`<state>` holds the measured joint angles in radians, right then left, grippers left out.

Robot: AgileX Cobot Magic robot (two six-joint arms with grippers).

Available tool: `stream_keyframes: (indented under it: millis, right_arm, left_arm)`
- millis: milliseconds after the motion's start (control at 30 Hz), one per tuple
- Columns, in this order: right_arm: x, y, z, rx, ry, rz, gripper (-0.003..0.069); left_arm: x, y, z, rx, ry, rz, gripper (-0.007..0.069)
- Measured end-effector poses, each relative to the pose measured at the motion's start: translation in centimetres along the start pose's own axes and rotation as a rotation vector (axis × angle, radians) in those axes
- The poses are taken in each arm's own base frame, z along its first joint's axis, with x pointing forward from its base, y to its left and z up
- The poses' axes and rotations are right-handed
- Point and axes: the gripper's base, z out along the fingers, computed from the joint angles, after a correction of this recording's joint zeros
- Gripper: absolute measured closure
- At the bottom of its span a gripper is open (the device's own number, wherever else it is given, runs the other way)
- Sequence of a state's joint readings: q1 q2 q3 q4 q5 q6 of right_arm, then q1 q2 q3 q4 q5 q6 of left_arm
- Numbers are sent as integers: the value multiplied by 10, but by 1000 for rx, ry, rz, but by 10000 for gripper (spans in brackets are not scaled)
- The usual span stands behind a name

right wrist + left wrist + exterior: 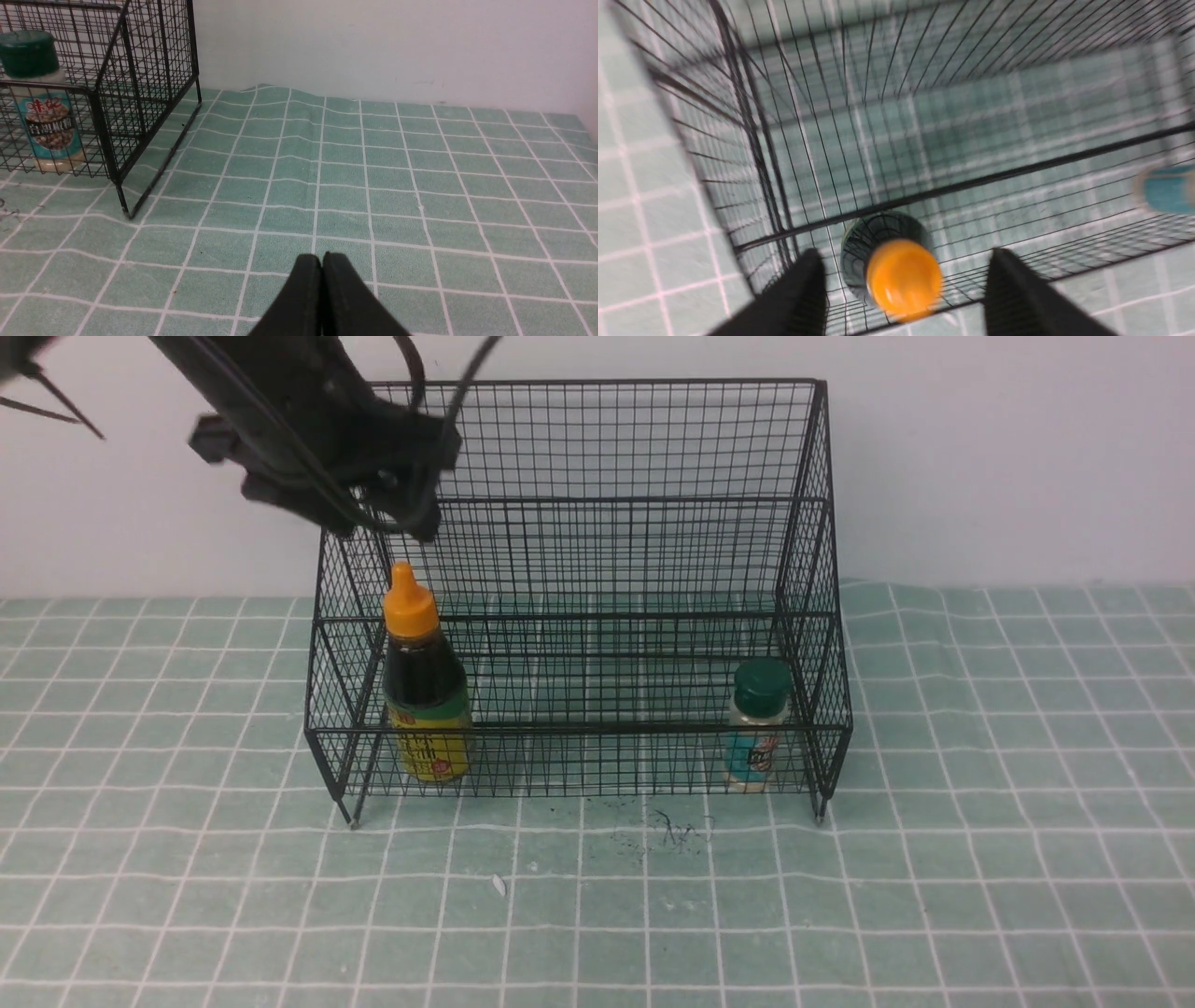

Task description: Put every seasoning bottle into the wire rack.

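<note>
The left gripper [387,523] hangs over the rack's [579,448] left end, its fingers [794,298] spread apart and holding nothing. Directly below it stands the sauce bottle [425,695], upright in the rack's front tier at the left end, close to the left wall. From the left wrist view, the orange cap [903,277] sits in the gap between the two fingers, about midway between them, touching neither; that picture is blurred.

Further right, at the far end of the same front tier, the shaker [756,728] stands upright near the right wall, well apart from the sauce bottle and from both grippers.

The right gripper [322,270] is out of the front view; its own camera shows the fingers pressed together, empty, above the green checked cloth [397,186], off to the right of the rack, with the shaker seen through the mesh.
</note>
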<state>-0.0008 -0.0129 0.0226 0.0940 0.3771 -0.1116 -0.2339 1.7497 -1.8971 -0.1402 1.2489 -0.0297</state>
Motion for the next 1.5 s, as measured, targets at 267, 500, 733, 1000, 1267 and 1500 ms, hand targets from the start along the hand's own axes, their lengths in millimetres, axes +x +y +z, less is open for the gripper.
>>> stream_keyframes:
  millis: [267, 500, 733, 1000, 1267, 1500]
  right_arm:
    - [0, 0, 0, 0, 0, 0, 673]
    - [0, 0, 0, 0, 0, 0, 673]
    - [0, 0, 0, 0, 0, 0, 673]
    - [0, 0, 0, 0, 0, 0, 673]
    - [0, 0, 0, 0, 3, -1, 673]
    - [0, 0, 0, 0, 3, -1, 673]
  left_arm:
    - [47, -14, -144, 1, -299, 44, 600]
    - [164, -11, -212, -19, -590, 67, 631]
    - [251, 2, -201, -44, -952, 102, 631]
    - [343, 13, -189, -61, -1293, 136, 631]
    - [342, 20, -141, -108, -1318, 178, 631]
    - [343, 27, -86, -129, -1150, 206, 631]
